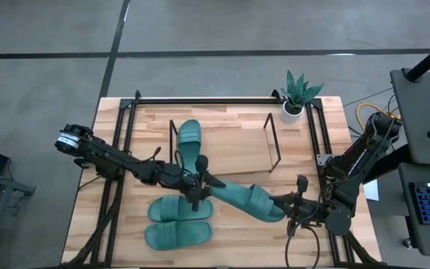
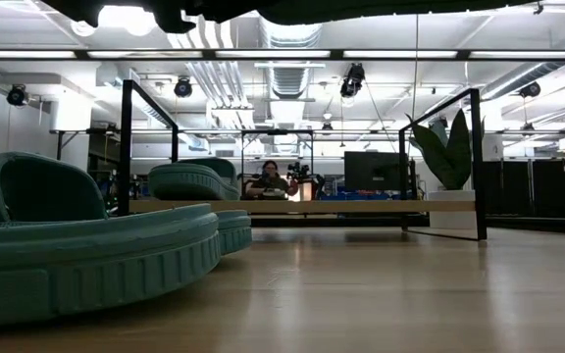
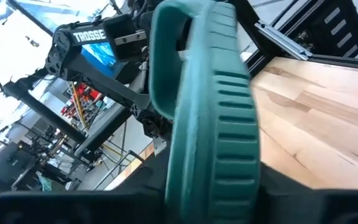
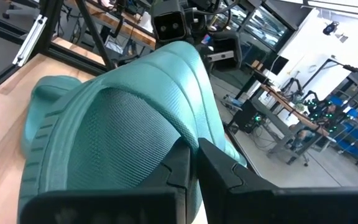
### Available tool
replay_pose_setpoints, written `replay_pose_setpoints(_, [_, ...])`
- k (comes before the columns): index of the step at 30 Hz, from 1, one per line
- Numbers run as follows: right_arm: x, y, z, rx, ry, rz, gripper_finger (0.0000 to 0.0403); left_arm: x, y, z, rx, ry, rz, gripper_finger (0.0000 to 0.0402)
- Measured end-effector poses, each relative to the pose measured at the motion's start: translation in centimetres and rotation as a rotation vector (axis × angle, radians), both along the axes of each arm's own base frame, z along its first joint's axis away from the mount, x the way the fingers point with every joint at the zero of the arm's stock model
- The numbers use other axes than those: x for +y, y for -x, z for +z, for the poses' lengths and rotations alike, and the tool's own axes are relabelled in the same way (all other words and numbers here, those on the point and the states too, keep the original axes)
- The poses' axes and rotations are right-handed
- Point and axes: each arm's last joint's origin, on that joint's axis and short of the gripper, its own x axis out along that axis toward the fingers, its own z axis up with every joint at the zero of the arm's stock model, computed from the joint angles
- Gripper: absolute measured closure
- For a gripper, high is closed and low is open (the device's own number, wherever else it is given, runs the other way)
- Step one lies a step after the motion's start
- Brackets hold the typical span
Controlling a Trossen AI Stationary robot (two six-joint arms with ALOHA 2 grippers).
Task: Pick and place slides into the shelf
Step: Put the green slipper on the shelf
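A teal slide point(image 1: 245, 198) hangs over the table's middle between my two grippers. My left gripper point(image 1: 202, 183) is shut on its left end and my right gripper point(image 1: 293, 208) is shut on its strap end. Two more slides point(image 1: 179, 208) point(image 1: 178, 235) lie flat on their soles near the front, side by side. Another slide point(image 1: 189, 138) lies at the left end of the black-rod shelf point(image 1: 273, 142), on the shelf's wood base. The low view shows the lying slides point(image 2: 67, 245) close by at left. My left gripper pinches the sole's end farthest from the strap point(image 3: 219, 168) between its two fingers, which come in level from the table's left. The ribbed sole edge point(image 3: 229, 106) runs away from the fingers. The slide is lifted clear of the table. My right gripper point(image 4: 194, 165) is shut on the rim of the wide strap point(image 4: 179, 140), coming in about level from the table's right. Its fingers hide whether one lies under the strap. The slide stretches away from them, clear of the wood.
A potted plant point(image 1: 297, 93) stands at the back right by the shelf. Black frame rails point(image 1: 114, 194) point(image 1: 319, 127) run along both sides of the table and one along its far edge. Bare wood lies inside the shelf to the right of the slide there.
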Motion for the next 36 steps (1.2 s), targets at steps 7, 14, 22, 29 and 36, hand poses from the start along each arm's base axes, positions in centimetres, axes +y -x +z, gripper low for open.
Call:
replay_pose_setpoints(7, [-0.1,0.0,0.0,0.003,0.036,-0.018,0.0386,0.2,0.0,0.1,-0.007,-0.018,0.066,0.0366])
replay_pose_setpoints(14, [-0.4,0.4,0.2,-0.028,0.114,-0.195,0.0347,0.7,0.2,0.2,-0.005,-0.025,0.216,0.0366])
replay_pose_setpoints(22, [-0.5,0.4,0.6,-0.037,0.127,-0.239,0.0300,0.7,1.0,1.0,-0.036,-0.014,0.453,0.0366])
replay_pose_setpoints(29, [-0.4,0.3,1.5,-0.055,0.128,-0.305,0.0290,0.0,1.5,1.6,-0.046,0.045,0.654,0.0366])
replay_pose_setpoints(36, [-0.6,0.4,1.6,-0.052,0.143,-0.322,0.0306,0.3,1.5,2.0,-0.097,0.160,0.885,0.0366])
